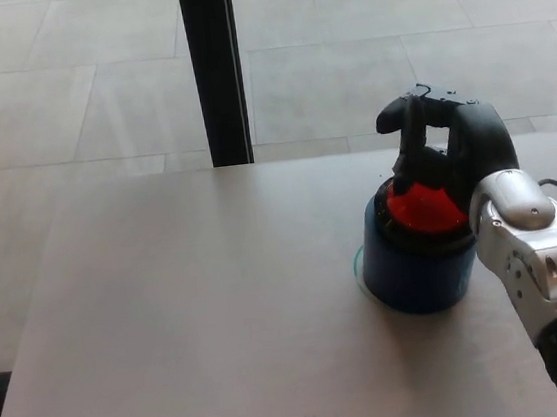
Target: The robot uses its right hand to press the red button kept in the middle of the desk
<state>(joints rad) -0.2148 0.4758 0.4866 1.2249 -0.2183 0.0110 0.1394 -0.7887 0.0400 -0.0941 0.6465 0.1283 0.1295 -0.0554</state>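
The red button (421, 211) is a glossy dome in a black ring on a round blue base (410, 272), standing right of the desk's middle. My right hand (455, 140) comes in from the right and lies over the back half of the dome. Its fingers (411, 148) bend downward, a little apart from one another, and their tips touch the red surface. The hand grips nothing. The silver forearm (528, 252) hides the button's right side. My left hand does not show.
The grey desk (189, 309) spreads wide to the left of the button. A black upright post (214, 70) stands behind the desk's far edge. Pale floor tiles (63, 82) lie beyond it.
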